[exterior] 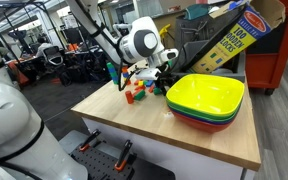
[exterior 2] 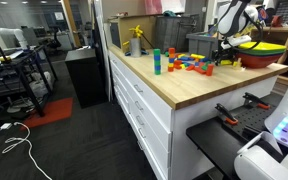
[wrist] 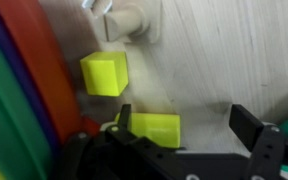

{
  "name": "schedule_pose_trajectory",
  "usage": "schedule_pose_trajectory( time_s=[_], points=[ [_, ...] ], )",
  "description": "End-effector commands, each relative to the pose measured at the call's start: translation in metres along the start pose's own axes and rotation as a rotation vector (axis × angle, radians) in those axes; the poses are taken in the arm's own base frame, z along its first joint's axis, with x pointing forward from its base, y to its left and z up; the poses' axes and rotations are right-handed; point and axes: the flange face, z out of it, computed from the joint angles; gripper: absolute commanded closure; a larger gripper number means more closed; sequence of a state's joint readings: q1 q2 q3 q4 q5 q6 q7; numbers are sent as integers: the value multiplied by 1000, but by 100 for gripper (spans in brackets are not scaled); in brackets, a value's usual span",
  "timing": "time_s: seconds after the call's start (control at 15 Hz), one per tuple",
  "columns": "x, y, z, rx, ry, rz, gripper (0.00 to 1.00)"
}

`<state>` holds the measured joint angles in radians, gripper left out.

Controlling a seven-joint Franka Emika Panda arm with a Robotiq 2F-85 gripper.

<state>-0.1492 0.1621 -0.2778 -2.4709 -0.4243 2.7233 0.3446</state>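
Observation:
In the wrist view my gripper [wrist: 187, 122] is open just above the wooden tabletop. A yellow-green block [wrist: 154, 127] lies against the inner side of the left finger; the right finger stands well apart from it. A second yellow-green block [wrist: 104, 73] lies a little farther ahead, next to the stacked bowls' rim [wrist: 24, 90]. A pale wooden piece [wrist: 124, 20] lies beyond. In both exterior views the gripper [exterior: 161, 80] [exterior 2: 224, 55] is low over the table between the pile of coloured blocks [exterior: 136, 90] [exterior 2: 189, 64] and the bowls.
A stack of bowls, yellow on top [exterior: 206, 97] [exterior 2: 259, 50], stands on the wooden table [exterior: 144, 125] [exterior 2: 184, 85]. A block-toy box [exterior: 229, 35] leans behind. A green-and-blue block tower [exterior 2: 156, 60] and a yellow figure [exterior 2: 136, 40] stand farther along the counter.

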Motion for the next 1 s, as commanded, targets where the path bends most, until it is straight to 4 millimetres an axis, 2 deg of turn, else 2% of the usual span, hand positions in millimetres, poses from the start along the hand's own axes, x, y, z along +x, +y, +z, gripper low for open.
schedule_pose_trajectory(
  time_s=[0.0, 0.93],
  points=[
    [-1, 7, 2, -48, 24, 18, 0],
    [-22, 2, 7, -117, 8, 65, 0]
  ],
)
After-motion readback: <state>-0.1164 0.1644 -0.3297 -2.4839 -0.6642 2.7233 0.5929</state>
